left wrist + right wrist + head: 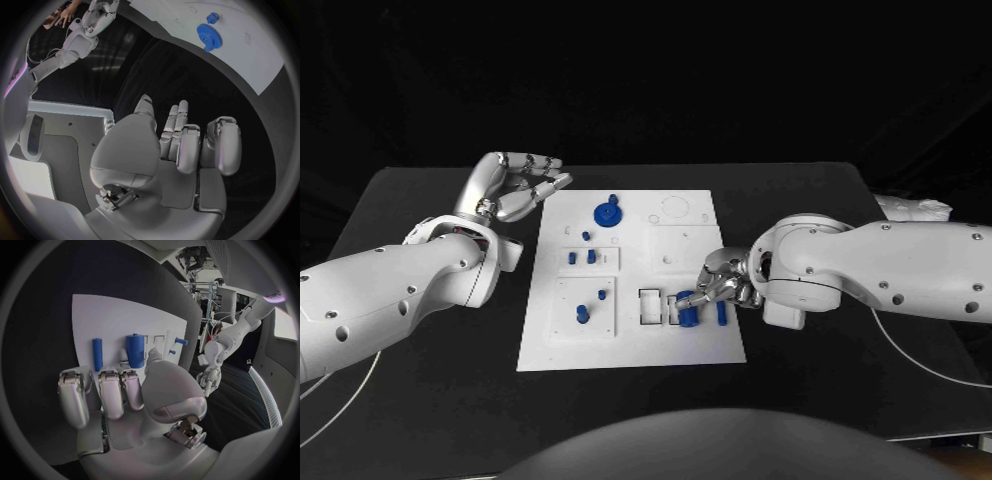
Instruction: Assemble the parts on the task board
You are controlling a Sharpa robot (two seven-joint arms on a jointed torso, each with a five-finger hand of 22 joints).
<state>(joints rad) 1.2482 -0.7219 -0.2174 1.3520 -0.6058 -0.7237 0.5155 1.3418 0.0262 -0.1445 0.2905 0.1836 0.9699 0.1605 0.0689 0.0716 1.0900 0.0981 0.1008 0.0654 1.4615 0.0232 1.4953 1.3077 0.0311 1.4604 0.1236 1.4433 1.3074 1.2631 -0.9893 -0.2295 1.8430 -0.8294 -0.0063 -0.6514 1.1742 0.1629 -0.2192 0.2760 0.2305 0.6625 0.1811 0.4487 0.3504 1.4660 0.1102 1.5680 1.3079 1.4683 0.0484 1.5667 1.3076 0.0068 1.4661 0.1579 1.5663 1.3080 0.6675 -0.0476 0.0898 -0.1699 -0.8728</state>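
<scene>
Task board (678, 345): white plate mid-table, between both arms.
Right hand (718, 283): over the board's near right corner, fingers loosely curled beside a thick blue cylinder (135, 350); grasp not clear, cannot tell.
Left hand (516, 188): off the board's far left edge, fingers apart, holding nothing.
Done: blue gear (607, 213) seated; small pegs (591, 257) standing in left blocks.
Right: thin blue pin (97, 354) lying loose.
Hidden: board under the right palm.
</scene>
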